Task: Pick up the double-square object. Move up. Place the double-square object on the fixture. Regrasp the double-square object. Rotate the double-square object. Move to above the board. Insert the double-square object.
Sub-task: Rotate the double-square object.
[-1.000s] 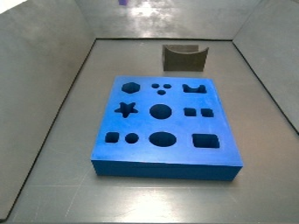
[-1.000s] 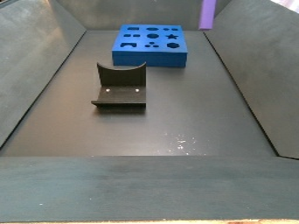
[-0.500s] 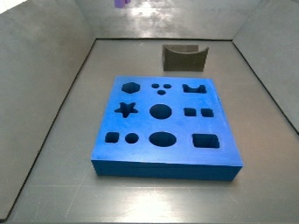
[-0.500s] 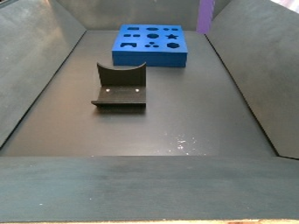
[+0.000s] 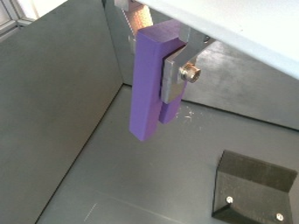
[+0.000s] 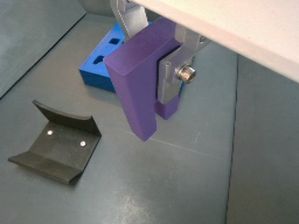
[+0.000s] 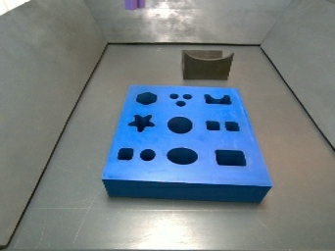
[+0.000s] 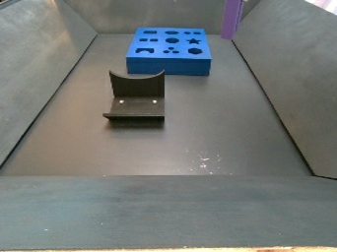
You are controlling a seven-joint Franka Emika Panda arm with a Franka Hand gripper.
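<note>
Item: light-purple plastic double-square object [image 5: 151, 86], an elongated block with a stepped profile. We find it hanging lengthwise, high above the floor, clamped in the gripper [image 5: 167, 74]. In both wrist views one flat silver finger [image 6: 174, 73] with a round screw head presses against the block's narrower step; the opposite finger is hidden behind the purple body. The block's lower end hangs free, well clear of everything below.

In the side views we see only a little of it: a purple sliver [image 7: 135, 4] at the upper edge in one, a purple strip [image 8: 235, 16] at the upper right edge in another. The gripper itself lies out of frame in both.

Item: small dark olive-grey fixture [image 6: 55, 142], an L-shaped bracket with a curved notch in its upright. It stands on the floor, apart from the block, with two pale screw heads on its plate. In a side view it sits just beyond the board's far edge [image 7: 207, 65].

Item: large flat blue board [image 7: 183, 140] with shaped cut-outs, among them a star, circles and squares. We note it lying flat on the floor, its holes unfilled.

Surface: grey tray floor [image 8: 198, 138], matt, enclosed by sloping grey walls [image 7: 59, 88].
</note>
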